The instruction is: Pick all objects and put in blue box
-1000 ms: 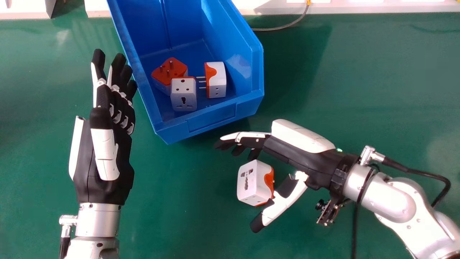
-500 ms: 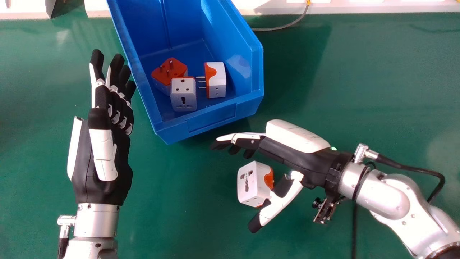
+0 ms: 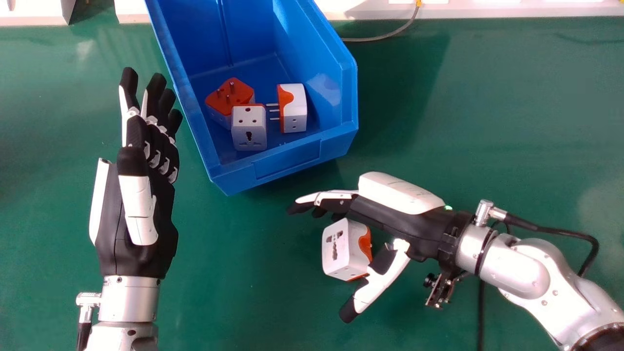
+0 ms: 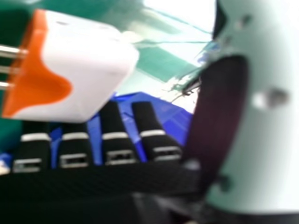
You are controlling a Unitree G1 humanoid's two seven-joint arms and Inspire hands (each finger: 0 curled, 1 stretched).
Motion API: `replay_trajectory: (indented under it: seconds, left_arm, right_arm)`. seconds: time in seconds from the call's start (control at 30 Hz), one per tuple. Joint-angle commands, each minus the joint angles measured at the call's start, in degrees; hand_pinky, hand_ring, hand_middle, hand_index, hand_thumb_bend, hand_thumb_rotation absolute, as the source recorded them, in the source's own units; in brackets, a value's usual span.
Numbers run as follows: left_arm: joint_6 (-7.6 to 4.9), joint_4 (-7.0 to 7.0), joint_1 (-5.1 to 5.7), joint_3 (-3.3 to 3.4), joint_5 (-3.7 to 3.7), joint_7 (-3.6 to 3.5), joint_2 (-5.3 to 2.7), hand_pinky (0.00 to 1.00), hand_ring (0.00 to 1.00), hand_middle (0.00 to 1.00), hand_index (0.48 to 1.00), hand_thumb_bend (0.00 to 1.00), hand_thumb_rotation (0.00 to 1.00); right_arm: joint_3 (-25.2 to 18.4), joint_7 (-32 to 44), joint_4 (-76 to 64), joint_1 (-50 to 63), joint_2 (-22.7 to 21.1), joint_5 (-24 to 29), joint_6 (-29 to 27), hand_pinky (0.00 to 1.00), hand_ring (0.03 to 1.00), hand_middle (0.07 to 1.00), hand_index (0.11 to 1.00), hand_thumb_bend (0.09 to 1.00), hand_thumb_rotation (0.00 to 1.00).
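On the green table in the head view lies a white and orange plug adapter [image 3: 344, 250], between the thumb and the straight fingers of my open right hand [image 3: 399, 214]. In the right hand view the adapter [image 4: 84, 70] shows its metal pins, with my right hand's fingers [image 4: 114, 135] stretched out beside it. The blue box [image 3: 287, 165] holds three more adapters: an orange-topped one [image 3: 229, 97], a white one [image 3: 249, 127] and a white and orange one [image 3: 293, 107]. Left of the box, my left hand [image 3: 139, 209] is open and empty, its fingers straight.
A white ledge [image 3: 477, 10] runs along the table's far edge, and a thin grey cable [image 3: 382, 37] lies against it behind the box. The green table surface [image 3: 487, 112] extends to the right of the box. A black cable [image 3: 551, 229] loops over my right forearm.
My right hand has shifted slightly left and, lately, nearer the table's front edge, its fingers closer to the adapter. My left hand has drifted a little left. The adapters in the box have stayed put.
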Motion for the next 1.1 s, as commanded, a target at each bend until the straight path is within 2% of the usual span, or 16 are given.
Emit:
replay_trajectory:
  seconds: [0.0, 0.47, 0.67, 0.97, 1.07]
  left_arm:
    - [-0.41, -0.60, -0.73, 0.02, -0.06, -0.35, 0.24, 1.00, 1.00, 1.00, 1.000, 0.88, 1.00]
    - [-0.28, -1.08, -0.63, -0.05, -0.33, -0.66, 0.24, 1.00, 1.00, 1.00, 1.000, 0.89, 1.00]
    - [-0.59, -0.88, -0.61, -0.10, -0.30, -0.83, 0.15, 1.00, 1.00, 1.00, 1.000, 0.89, 1.00]
    - [-0.55, -0.54, -0.63, 0.16, -0.55, -1.21, 0.21, 1.00, 1.00, 1.00, 1.000, 0.89, 1.00]
    - [-0.35, -0.97, -0.42, 0.16, -0.51, -1.18, 0.14, 1.00, 1.00, 1.00, 1.000, 0.89, 1.00]
  right_arm:
    - [-0.04, -0.88, 0.27, -1.89, -0.72, -0.23, -1.53, 0.74, 0.812, 0.855, 0.840, 1.000, 0.28]
    - [1.20, -5.00, 6.83, -6.01, -2.45, -5.93, -3.12, 0.74, 0.803, 0.848, 0.843, 1.000, 0.28]
    - [1.07, -4.94, 6.99, -6.31, -3.01, -6.01, -3.07, 0.75, 0.811, 0.848, 0.846, 1.000, 0.28]
    - [1.44, -6.02, 7.18, -6.32, -3.46, -6.79, -3.30, 0.75, 0.816, 0.849, 0.846, 1.000, 0.28]
    - [1.80, -6.50, 7.16, -6.08, -3.12, -7.19, -3.07, 0.76, 0.819, 0.848, 0.845, 1.000, 0.28]
